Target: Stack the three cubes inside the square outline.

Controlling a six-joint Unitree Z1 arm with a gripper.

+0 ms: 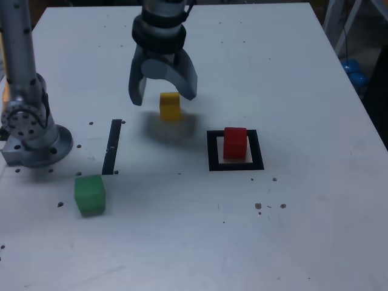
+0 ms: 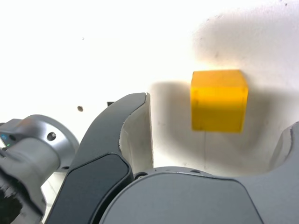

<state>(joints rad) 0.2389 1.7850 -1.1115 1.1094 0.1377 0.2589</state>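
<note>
Red cube [image 1: 235,143] already sits inside the square outline [image 1: 213,151], so the base of the stack looks done; step in hand is picking the second one, the yellow cube [image 1: 170,105]. Gripper [image 1: 162,92] hangs just over it with jaws spread wide and nothing held; in the wrist view the yellow cube [image 2: 218,100] sits on the white desk [image 1: 291,73] between the two jaws, not touched. Next move likely calls for dropping straight down so the jaws straddle the cube, then closing, lifting and carrying it toward the exterior view's right onto the red one. Green cube [image 1: 90,193] waits well apart at the exterior view's left, near the black strip [image 1: 113,146]. Hard to tell: gripper height above the desk. Wrist view is overexposed, one jaw cut off at the edge; no outline or other cubes show there.
</note>
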